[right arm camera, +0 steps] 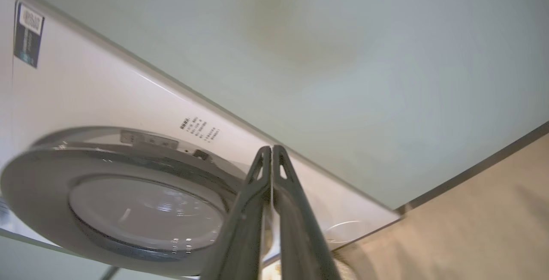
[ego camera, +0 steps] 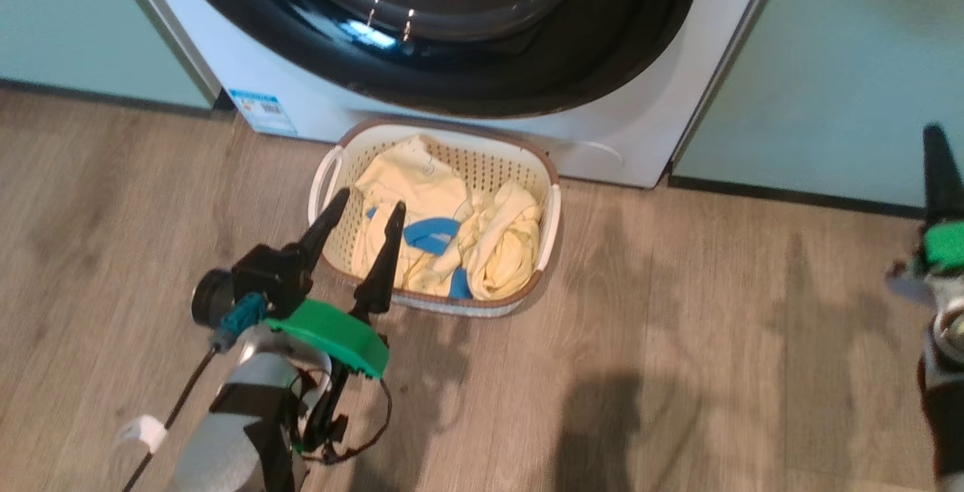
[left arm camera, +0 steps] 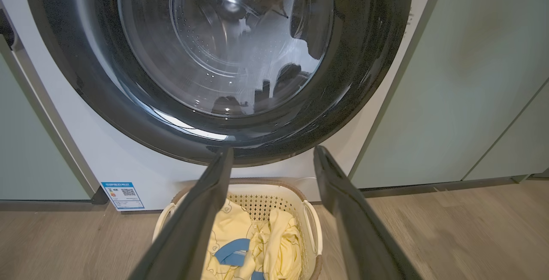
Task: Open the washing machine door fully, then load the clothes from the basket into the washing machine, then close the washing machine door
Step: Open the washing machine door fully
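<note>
while the round door (ego camera: 527, 81) of the washer (ego camera: 316, 93) sits flat against its white front, the little cream basket (ego camera: 493, 168) stands on the wooden floor (ego camera: 678, 326) just before it, below the door's black rim. the clothes (ego camera: 422, 190) lie heaped inside the basket, pale yellow with blue patches. the left gripper (ego camera: 369, 202) hangs by the basket's near left side, its two dark fingers spread well apart and holding nothing; seen from the left wrist, they frame the basket and the door's glass beyond. the right gripper (right arm camera: 272, 149) is off to the right, well apart from the basket, in front of the pale green cabinet (ego camera: 828, 62), its fingers pressed together tip to tip with nothing between them.
</note>
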